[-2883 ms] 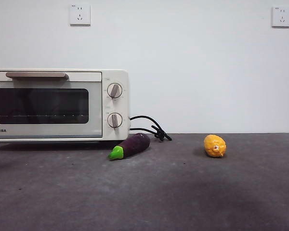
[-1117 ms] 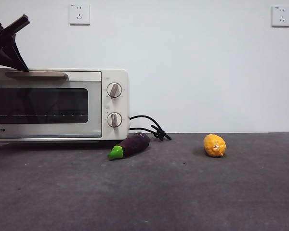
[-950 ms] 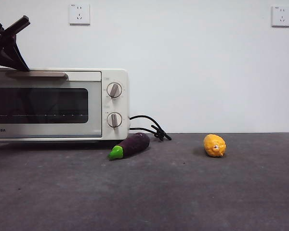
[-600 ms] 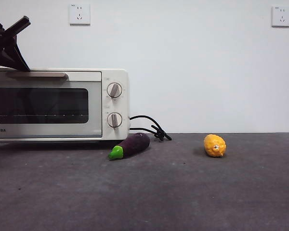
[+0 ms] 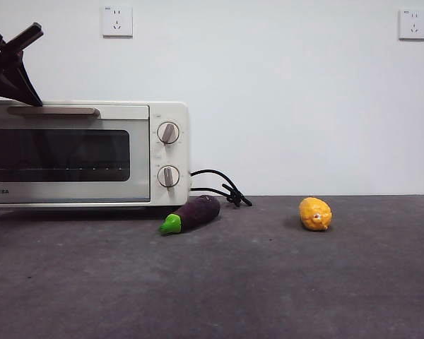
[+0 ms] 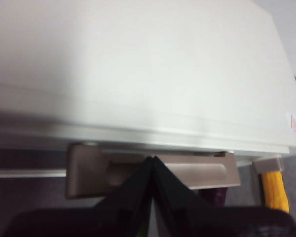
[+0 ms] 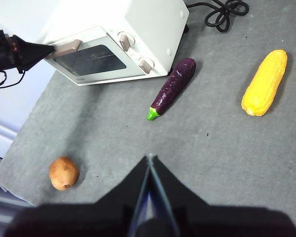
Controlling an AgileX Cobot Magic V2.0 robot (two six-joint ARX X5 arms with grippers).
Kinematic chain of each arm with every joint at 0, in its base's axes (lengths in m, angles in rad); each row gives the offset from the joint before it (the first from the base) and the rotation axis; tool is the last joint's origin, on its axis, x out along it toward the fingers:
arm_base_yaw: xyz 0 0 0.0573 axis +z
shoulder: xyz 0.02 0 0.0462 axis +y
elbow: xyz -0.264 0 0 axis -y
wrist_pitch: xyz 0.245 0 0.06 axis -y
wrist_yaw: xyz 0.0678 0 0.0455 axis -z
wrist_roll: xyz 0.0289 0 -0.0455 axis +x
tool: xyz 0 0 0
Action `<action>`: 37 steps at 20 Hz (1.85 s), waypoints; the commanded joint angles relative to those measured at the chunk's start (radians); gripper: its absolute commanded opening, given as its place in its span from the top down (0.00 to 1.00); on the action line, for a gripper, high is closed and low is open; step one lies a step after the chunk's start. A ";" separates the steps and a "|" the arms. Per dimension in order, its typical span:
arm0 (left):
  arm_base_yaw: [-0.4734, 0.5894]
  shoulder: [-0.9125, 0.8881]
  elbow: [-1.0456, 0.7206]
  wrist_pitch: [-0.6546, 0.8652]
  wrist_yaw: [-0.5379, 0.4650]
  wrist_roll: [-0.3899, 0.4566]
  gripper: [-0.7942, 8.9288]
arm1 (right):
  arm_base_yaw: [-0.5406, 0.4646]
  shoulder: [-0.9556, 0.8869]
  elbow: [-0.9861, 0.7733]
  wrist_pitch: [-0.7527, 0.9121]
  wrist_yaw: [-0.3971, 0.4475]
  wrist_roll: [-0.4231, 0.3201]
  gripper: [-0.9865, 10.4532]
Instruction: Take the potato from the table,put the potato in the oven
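The potato [image 7: 64, 173], an orange-tan lump, lies on the grey table [image 7: 222, 163] near its front edge, far from the oven; the front view does not show it. The cream oven [image 5: 85, 152] stands at the left with its door shut. My left gripper [image 5: 34, 99] is shut, its tip right at the beige door handle [image 6: 187, 170]; the right wrist view shows this left gripper [image 7: 39, 49] against that handle [image 7: 66, 48]. My right gripper [image 7: 149, 158] hangs shut, high above the table, to the right of the potato, holding nothing.
A purple eggplant [image 5: 191, 213] lies just in front of the oven's knob side. A yellow corn cob [image 7: 265, 81] lies further right, seen end-on in the front view [image 5: 315, 213]. The oven's black cord [image 5: 222, 187] coils behind the eggplant.
About three seconds ago no arm showed in the front view. The left gripper has since come in at the top left, over the oven handle, and has hardly moved in the last second.
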 commanded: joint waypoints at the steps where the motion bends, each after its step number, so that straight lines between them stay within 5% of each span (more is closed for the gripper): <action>1: 0.003 0.032 -0.029 -0.083 -0.030 0.064 0.92 | 0.000 -0.010 0.004 -0.002 -0.004 -0.012 0.91; 37: -0.146 0.022 -0.029 -0.328 -0.357 0.261 0.92 | 0.000 -0.257 0.004 -0.174 0.002 -0.031 0.91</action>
